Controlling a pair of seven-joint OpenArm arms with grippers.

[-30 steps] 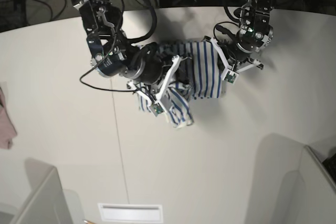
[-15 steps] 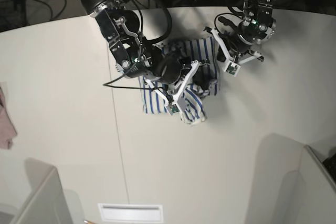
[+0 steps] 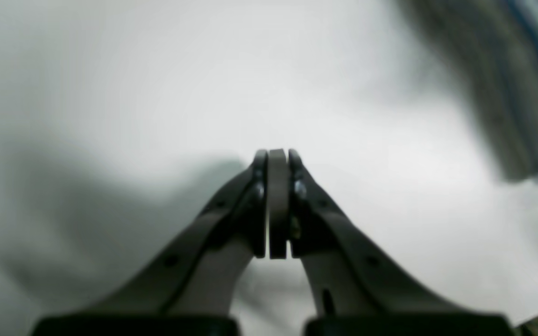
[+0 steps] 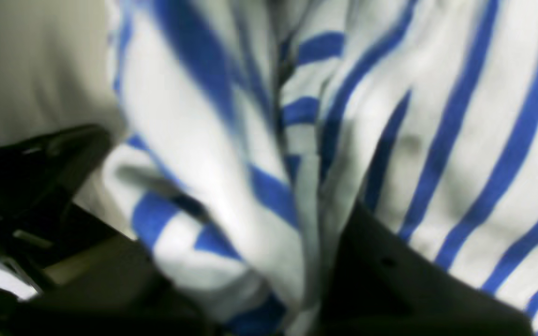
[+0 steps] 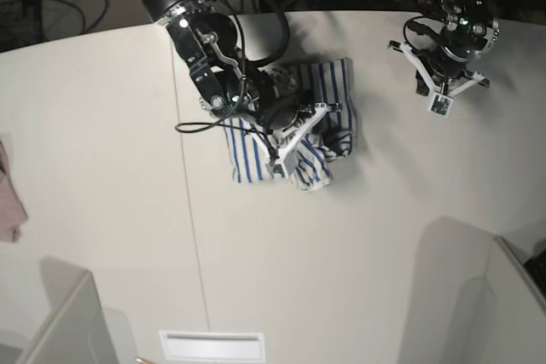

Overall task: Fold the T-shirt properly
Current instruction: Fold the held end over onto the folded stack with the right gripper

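Observation:
The T-shirt (image 5: pixel 247 155), white with blue stripes, lies bunched at the back middle of the white table (image 5: pixel 358 236). My right gripper (image 5: pixel 328 135) reaches across it from the left and is shut on a fold of the cloth. In the right wrist view the striped T-shirt (image 4: pixel 460 116) fills the frame and drapes between the dark fingers (image 4: pixel 390 275). My left gripper (image 5: pixel 442 74) hovers over bare table to the right of the shirt. Its pads (image 3: pixel 277 196) are pressed together with nothing in them. The shirt's blurred edge (image 3: pixel 530 70) shows at the top right of that view.
A pinkish cloth (image 5: pixel 8 198) lies at the table's left edge. Grey box corners stand at the bottom left (image 5: pixel 68 330) and bottom right (image 5: pixel 512 313). A white slot plate (image 5: pixel 212 345) sits at the front edge. Cables hang behind the table.
My right gripper has come down with the shirt's fold, laying it over the rest. My left gripper has drawn away from the shirt to the back right.

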